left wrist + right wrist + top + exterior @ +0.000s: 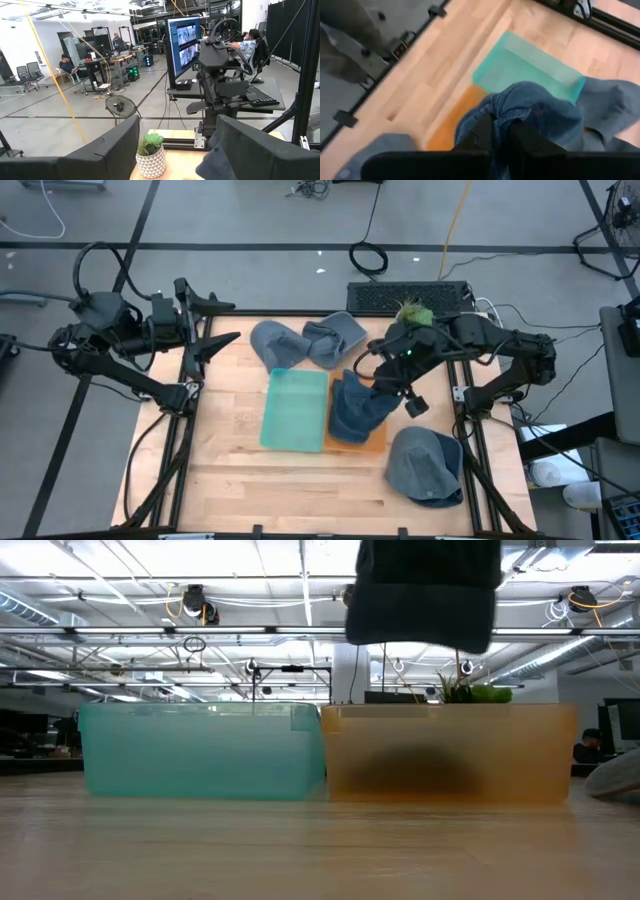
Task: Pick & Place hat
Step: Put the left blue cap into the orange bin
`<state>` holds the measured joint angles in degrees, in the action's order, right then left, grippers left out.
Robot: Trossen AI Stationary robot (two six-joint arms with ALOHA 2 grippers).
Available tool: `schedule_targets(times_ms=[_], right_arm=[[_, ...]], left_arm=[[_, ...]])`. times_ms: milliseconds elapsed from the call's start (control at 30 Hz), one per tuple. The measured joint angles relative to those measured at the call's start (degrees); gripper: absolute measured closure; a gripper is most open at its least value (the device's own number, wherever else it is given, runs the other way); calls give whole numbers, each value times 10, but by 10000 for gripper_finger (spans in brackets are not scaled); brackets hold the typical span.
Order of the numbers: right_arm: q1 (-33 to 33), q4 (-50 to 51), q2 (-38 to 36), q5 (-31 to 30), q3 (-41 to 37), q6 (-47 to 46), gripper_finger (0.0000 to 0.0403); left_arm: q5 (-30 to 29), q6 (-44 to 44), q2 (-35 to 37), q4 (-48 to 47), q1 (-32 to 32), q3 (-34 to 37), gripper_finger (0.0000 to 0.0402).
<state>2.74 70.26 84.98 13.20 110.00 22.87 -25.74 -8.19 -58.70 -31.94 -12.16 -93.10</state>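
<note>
Clearly the dark blue cloth hat point(355, 412) is soft and floppy — the right gripper point(501, 131), pinched on its bunched crown, dangles it over the orange bin point(371, 442); left gripper point(215, 325) waits wide.

Teal bin point(294, 409) sits wide open, nothing over it. Orange bin point(357, 442) right beside it is blocked from above by the dark hat point(357, 408) hanging there. Grey hats crowd the top middle point(305, 341) and lower right point(426, 466) of the counter point(230, 470); lower left is clear wood.
</note>
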Motion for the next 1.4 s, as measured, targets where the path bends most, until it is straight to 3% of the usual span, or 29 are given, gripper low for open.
schedule_targets(times_ms=[300, 833, 1133, 1400], right_arm=[[29, 16, 2, -72, -6, 8, 392], [83, -65, 2, -87, -110, -43, 392], [78, -91, 2, -87, -159, -67, 392], [37, -142, 2, -85, -251, -44, 392]], left_arm=[[0, -4, 0, 0, 0, 0, 133], [0, -5, 0, 0, 0, 0, 133], [3, -5, 0, 0, 0, 0, 133], [4, -5, 0, 0, 0, 0, 133]])
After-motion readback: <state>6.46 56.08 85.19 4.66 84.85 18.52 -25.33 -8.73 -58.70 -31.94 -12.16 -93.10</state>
